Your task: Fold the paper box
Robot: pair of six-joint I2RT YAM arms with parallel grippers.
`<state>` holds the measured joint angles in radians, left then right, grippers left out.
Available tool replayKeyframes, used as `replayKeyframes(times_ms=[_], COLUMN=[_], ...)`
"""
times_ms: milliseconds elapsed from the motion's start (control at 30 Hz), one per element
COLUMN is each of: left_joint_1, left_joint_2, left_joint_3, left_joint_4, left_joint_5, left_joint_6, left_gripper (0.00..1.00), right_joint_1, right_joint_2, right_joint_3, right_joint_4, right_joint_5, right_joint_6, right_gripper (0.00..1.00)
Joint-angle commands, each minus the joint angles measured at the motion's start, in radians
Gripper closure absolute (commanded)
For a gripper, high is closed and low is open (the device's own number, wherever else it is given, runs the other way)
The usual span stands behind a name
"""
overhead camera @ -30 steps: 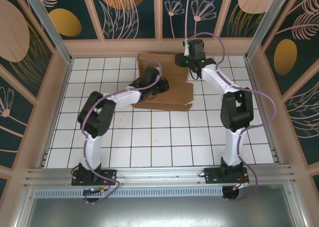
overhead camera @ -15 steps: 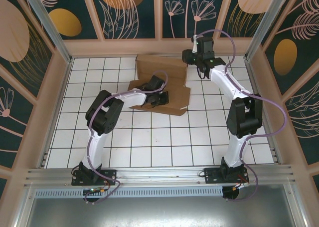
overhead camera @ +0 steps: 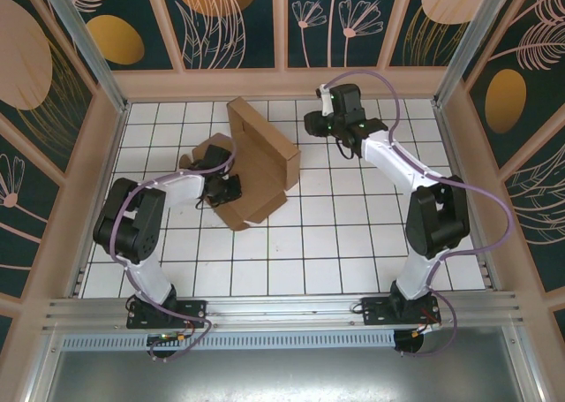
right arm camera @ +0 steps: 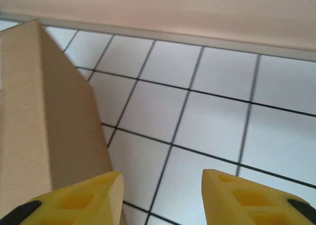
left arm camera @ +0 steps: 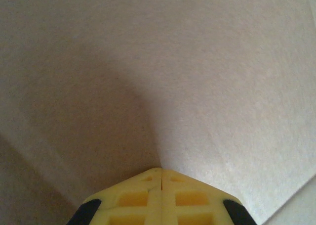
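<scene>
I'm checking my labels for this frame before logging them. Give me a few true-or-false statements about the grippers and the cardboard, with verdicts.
1. The right gripper is open. True.
2. The right gripper is clamped on the paper box. False: nothing sits between its fingers, and the cardboard is beside one finger.
3. The left gripper is shut. True.
4. The paper box lies completely flat on the table. False: one panel stands up from the rest.
</scene>
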<state>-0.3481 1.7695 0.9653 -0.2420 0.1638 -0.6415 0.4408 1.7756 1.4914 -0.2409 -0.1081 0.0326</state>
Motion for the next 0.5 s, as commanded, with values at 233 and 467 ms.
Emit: replayKeyframes(times_ms=[233, 467], left_joint_1=[0.037, 0.038], left_joint_2=[-0.136, -0.238], left_joint_3=[0.137, 0.255], left_joint_4=[-0.034, -0.089], left_joint_5=[-0.105, -0.14], left_joint_6=[-0.005, 0.044], left_gripper=[0.92, 0.86], right_joint_1=[0.1, 0.101], right_joint_2=[0.169, 0.231], right_joint_3=[0.168, 0.218], right_joint_4=[-0.083, -0.127], right_joint_5=[-0.173, -0.12], right_joint_6=[-0.057, -0.087], right_gripper=[0.55, 0.47])
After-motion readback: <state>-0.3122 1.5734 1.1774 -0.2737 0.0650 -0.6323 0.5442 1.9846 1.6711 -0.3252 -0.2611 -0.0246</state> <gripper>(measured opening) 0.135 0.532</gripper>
